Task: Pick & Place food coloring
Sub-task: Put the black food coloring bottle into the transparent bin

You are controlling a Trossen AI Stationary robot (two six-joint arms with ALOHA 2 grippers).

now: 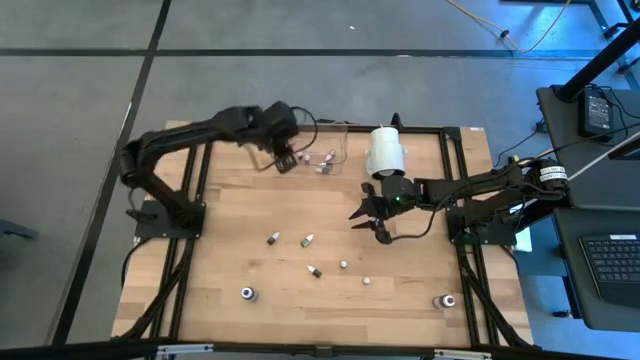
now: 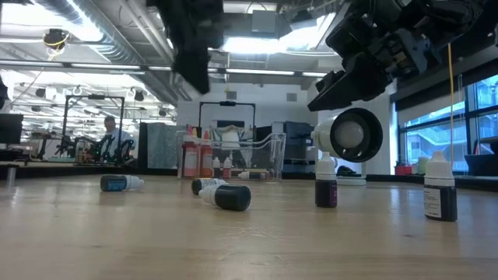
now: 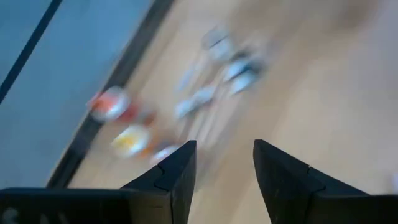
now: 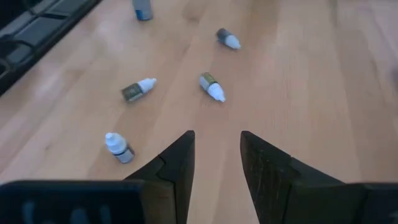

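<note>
Several tiny food coloring bottles lie or stand scattered on the wooden table: (image 1: 272, 238), (image 1: 307, 241), (image 1: 314, 271), (image 1: 344, 264), (image 1: 247, 293), (image 1: 447, 300). More bottles, some with red and orange tops (image 2: 191, 159), stand inside the clear tray (image 1: 335, 140) at the far edge. My left gripper (image 1: 285, 160) hovers open over the tray's left part; its wrist view is blurred (image 3: 224, 149). My right gripper (image 1: 370, 215) is open and empty above the table's middle, with loose bottles (image 4: 212, 86), (image 4: 138, 89), (image 4: 118, 147) ahead of its fingers (image 4: 216, 137).
A big white cylinder (image 1: 386, 150) is held up on a stand right of the tray, just beyond my right gripper. Black frame rails (image 1: 195, 180) run along the table's left and right sides. Bare wood lies between the tray and the scattered bottles. A person shows far off in the room (image 2: 113, 136).
</note>
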